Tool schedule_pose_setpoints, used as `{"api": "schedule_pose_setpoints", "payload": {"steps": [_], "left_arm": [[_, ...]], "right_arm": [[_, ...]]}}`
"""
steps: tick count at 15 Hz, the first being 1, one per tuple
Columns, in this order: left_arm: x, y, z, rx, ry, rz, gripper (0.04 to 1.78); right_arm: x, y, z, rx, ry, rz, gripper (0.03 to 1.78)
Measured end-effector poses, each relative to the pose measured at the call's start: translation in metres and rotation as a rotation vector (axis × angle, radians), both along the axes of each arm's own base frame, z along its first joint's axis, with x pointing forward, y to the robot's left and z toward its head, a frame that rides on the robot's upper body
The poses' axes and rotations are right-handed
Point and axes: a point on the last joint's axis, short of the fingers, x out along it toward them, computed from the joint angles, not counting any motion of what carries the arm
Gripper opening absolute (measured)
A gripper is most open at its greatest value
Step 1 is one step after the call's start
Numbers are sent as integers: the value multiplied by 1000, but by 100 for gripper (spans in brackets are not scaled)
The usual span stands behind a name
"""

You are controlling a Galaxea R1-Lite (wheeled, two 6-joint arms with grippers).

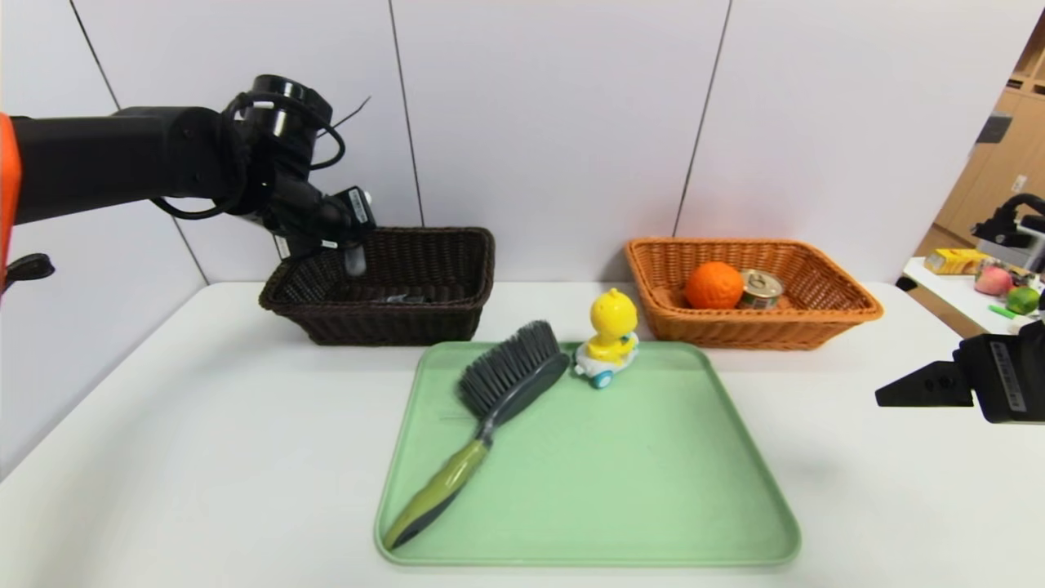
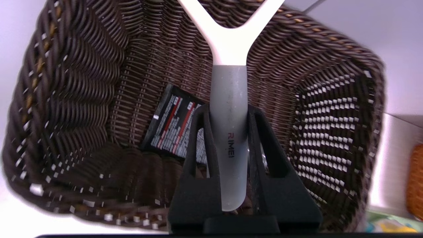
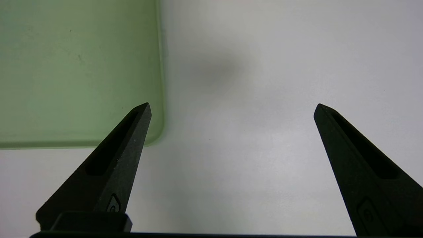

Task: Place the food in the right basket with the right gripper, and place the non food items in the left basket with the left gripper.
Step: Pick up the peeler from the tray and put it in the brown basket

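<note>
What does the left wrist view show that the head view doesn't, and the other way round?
Only the left wrist view shows the left claw shut on the peeler by its grey handle, and the black packet lying on the basket floor. Only the head view shows the brush and duck toy on the green tray, the orange and tin can in the right basket, and the open right claw parked beside the tray. Both show the left basket.

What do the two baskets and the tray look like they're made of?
Left basket: dark brown woven wicker, or plastic rattan; ribbed weave with light through the gaps. Right basket: same weave in orange-tan. Tray: pale green, smooth and matte with a rounded moulded rim, probably plastic.
</note>
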Motion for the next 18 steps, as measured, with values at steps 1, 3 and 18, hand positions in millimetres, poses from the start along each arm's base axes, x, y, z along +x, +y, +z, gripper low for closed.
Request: {"api": "schedule_pose_setpoints", "payload": {"steps": [1,3,18], "left_arm": [[6,2,-6,7,9,5,27],[16,6,-17,12,18,16,60],[-91,-81,56,27,-128,-345,154]], "right_arm": [[0,0,0,0,1,-1,170],[-1,0,0,1,0,-2,170],[-3,0,-5,-1,10,-1,170]]}}
